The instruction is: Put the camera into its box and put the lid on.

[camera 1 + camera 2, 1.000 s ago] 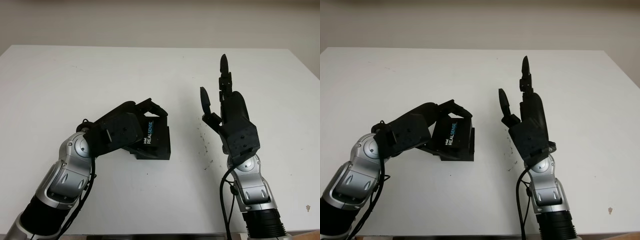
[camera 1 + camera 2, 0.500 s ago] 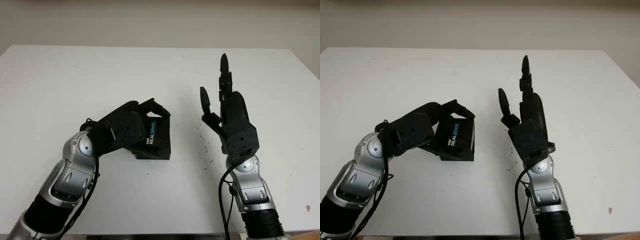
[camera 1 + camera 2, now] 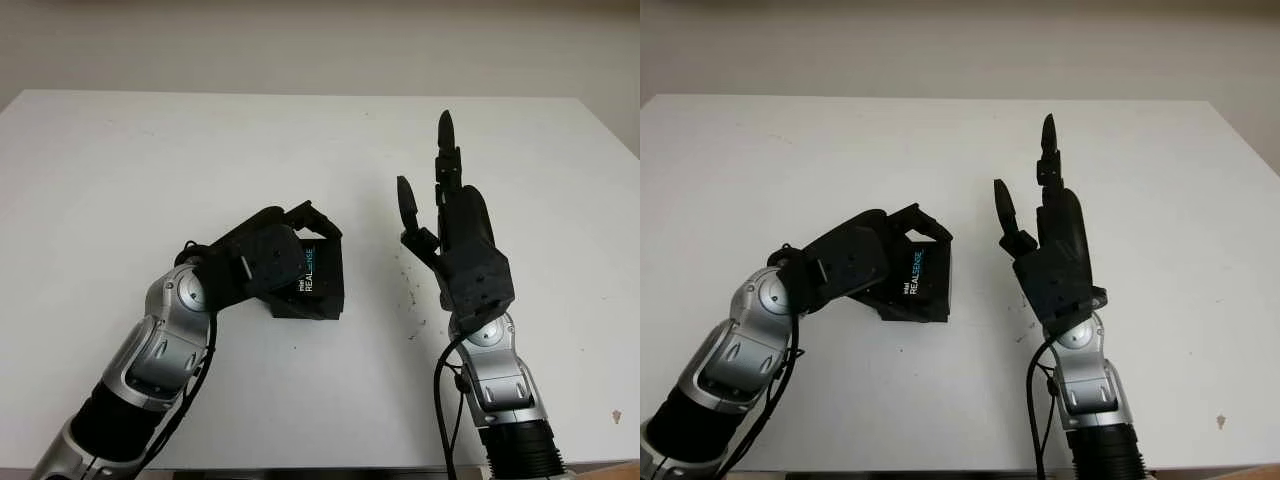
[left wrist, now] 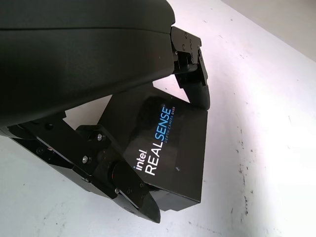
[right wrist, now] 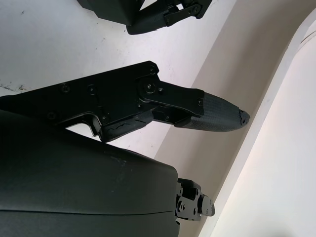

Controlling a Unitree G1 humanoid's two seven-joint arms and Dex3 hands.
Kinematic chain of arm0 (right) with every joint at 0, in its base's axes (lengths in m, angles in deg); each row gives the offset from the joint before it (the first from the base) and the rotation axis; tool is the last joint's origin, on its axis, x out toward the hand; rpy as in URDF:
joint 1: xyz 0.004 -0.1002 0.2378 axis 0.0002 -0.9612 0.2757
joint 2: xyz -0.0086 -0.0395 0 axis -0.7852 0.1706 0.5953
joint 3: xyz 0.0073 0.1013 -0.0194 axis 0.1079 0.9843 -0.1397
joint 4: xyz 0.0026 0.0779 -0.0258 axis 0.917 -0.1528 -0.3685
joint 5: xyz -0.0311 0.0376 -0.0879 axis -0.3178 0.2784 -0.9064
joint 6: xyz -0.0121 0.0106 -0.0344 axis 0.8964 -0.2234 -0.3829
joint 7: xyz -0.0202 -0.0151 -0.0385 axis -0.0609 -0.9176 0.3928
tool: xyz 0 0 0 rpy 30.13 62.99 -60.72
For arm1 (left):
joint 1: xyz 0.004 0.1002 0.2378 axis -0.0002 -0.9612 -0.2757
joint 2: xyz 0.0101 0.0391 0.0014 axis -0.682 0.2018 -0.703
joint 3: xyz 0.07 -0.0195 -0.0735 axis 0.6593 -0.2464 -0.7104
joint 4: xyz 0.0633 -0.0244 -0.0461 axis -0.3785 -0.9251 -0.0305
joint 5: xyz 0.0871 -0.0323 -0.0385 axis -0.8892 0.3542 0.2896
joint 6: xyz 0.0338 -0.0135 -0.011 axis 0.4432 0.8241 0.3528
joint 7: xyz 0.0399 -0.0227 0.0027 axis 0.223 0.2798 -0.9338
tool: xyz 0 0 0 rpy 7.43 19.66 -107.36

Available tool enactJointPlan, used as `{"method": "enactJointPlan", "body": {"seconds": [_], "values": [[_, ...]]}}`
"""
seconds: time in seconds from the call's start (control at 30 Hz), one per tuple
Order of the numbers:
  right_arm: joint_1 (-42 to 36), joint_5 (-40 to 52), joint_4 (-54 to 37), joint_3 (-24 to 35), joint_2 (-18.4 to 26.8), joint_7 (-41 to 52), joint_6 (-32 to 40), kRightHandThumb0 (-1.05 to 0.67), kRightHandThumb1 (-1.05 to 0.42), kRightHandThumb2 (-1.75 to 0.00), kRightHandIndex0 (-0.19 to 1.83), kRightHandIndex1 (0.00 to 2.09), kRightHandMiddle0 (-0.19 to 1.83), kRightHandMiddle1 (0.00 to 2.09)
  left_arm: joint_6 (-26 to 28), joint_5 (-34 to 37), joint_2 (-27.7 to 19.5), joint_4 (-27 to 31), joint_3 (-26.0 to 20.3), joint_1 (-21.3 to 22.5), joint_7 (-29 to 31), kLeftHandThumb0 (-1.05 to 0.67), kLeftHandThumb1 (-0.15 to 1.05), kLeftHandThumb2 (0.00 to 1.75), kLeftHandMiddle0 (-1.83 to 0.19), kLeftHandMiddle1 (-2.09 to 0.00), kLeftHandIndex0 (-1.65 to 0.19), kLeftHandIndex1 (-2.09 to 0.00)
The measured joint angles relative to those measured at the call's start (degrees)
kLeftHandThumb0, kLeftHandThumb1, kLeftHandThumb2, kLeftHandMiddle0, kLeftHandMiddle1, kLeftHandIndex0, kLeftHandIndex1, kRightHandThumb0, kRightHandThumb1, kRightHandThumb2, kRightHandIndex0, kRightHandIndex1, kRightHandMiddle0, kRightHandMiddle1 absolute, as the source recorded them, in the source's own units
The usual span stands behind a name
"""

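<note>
Left hand (image 3: 268, 262) pinches the box (image 3: 312, 284) on the bench (image 3: 150, 160); right hand (image 3: 455, 235), beside it, held up, open, empty.

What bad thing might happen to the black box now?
The left hand grips the black RealSense box with fingers over its top edge, so the box might slip or tip on the white table. The right hand is open, raised beside it, not steadying it.

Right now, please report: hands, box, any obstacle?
Left robot hand shut on the RealSense box, box on the white table. Right robot hand open, raised beside it. No obstacle seen.
</note>
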Motion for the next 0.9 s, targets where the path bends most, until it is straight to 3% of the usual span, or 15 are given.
{"method": "enactJointPlan", "body": {"seconds": [0.33, 0.4, 0.43, 0.5, 0.53, 0.57, 0.73, 0.9], "values": [[0.02, 0.16, 1.59, 0.02, -0.32, -0.07, -0.82, -0.73, -1.05, -0.63, -0.11, 0.06, -0.11, 0.06, 0.11, -1.01, 0.71, 0.98, 0.03, -2.70, -2.96, -0.14, 1.01, 0.05, -0.22, -1.59, -0.17, -1.53], [0.02, 0.37, 1.98, 0.04, -0.32, 0.01, -0.87, -0.74, -1.05, -0.63, -0.11, 0.05, -0.11, 0.06, -0.43, -2.52, 0.33, 1.45, 0.75, -3.17, -3.25, -0.25, 1.03, 0.06, -0.13, -1.29, -0.04, -1.24], [0.02, 0.50, 2.08, 0.04, -0.33, 0.08, -0.87, -0.74, -1.05, -0.63, -0.12, 0.05, -0.11, 0.06, -1.03, -3.75, -0.51, 1.61, 1.54, -3.25, -2.80, -0.36, 1.04, 0.09, -0.04, -1.05, 0.01, -0.91], [0.02, 0.81, 2.10, 0.05, -0.36, 0.11, -0.87, -0.74, -1.05, -0.63, -0.11, 0.05, -0.11, 0.06, -3.83, -6.66, -3.31, 2.00, 3.64, -3.31, -1.17, -0.48, 1.04, 0.12, -0.05, -0.46, -0.01, -0.44], [0.02, 0.97, 2.11, 0.05, -0.37, 0.11, -0.88, -0.74, -1.05, -0.62, -0.11, 0.05, -0.11, 0.06, -5.08, -8.34, -4.73, 2.13, 4.63, -3.39, -0.41, -0.56, 1.05, 0.19, 0.02, -0.22, 0.03, -0.24], [0.02, 1.05, 2.10, 0.05, -0.37, 0.12, -0.89, -0.74, -1.05, -0.62, -0.11, 0.05, -0.11, 0.06, -6.01, -9.99, -5.96, 2.17, 5.64, -3.53, 0.33, -0.61, 1.05, 0.24, 0.07, -0.12, 0.06, -0.16], [0.02, 1.36, 2.10, 0.05, -0.37, 0.33, -0.88, -0.73, -1.05, -0.61, -0.12, 0.05, -0.11, 0.06, -6.85, -16.43, -8.30, 3.00, 8.54, -4.50, 4.41, -0.81, 1.05, 0.49, 0.19, 0.00, 0.19, -0.01], [0.02, 1.38, 2.09, 0.05, -0.37, 0.45, -0.88, -0.74, -1.05, -0.61, -0.11, 0.06, -0.10, 0.06, -7.36, -18.98, -8.24, 3.55, 8.97, -4.60, 7.10, -0.88, 1.05, 0.59, 0.19, 0.00, 0.19, 0.00]]}}
